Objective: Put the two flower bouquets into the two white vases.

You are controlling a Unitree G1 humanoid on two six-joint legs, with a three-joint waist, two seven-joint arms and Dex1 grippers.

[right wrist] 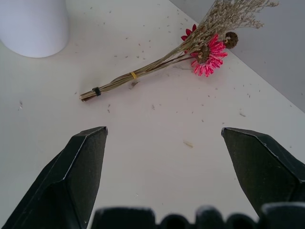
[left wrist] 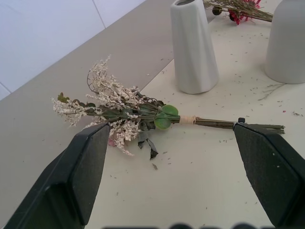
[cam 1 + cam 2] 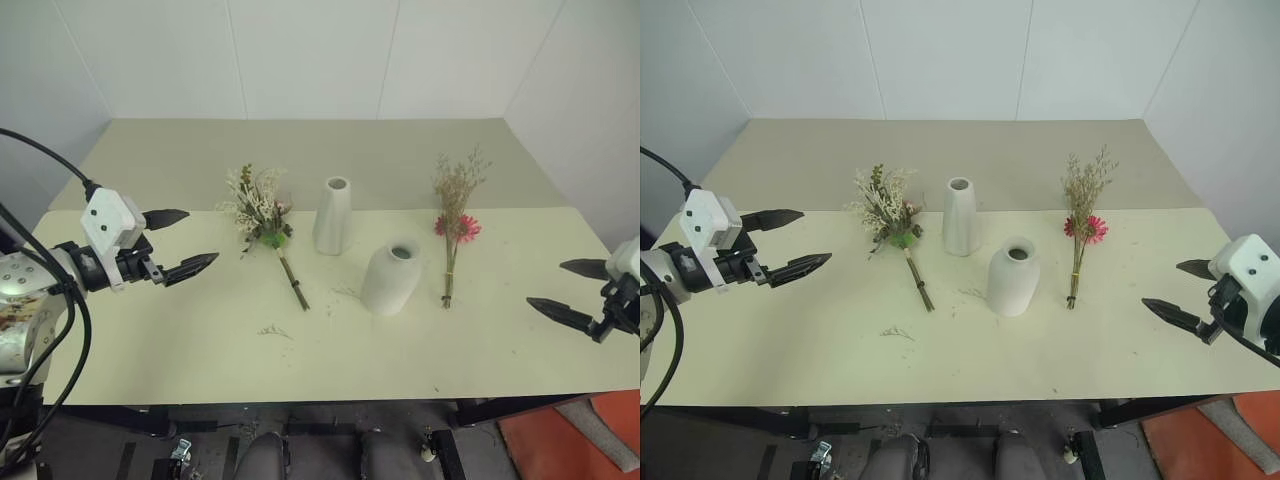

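Pale walls close in a cream counter (image 3: 150, 340) where the bushy bouquet (image 3: 262, 222) lies left of centre, the slim bouquet (image 3: 453, 225) right of centre, and the tall vase (image 3: 333, 216) and rounded vase (image 3: 391, 279) stand between them. Both the left gripper (image 3: 180, 243) and right gripper (image 3: 565, 290) hover with jaws wide open, holding nothing. I'd worry a careless reach tips a vase, or a pinch crushes brittle sprigs, adding to the crumbs already littering the counter.

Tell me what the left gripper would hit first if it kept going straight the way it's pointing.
Most likely the bushy bouquet lying on the table: the open left gripper frames it, with the tall vase farther along. Depth is uncertain.
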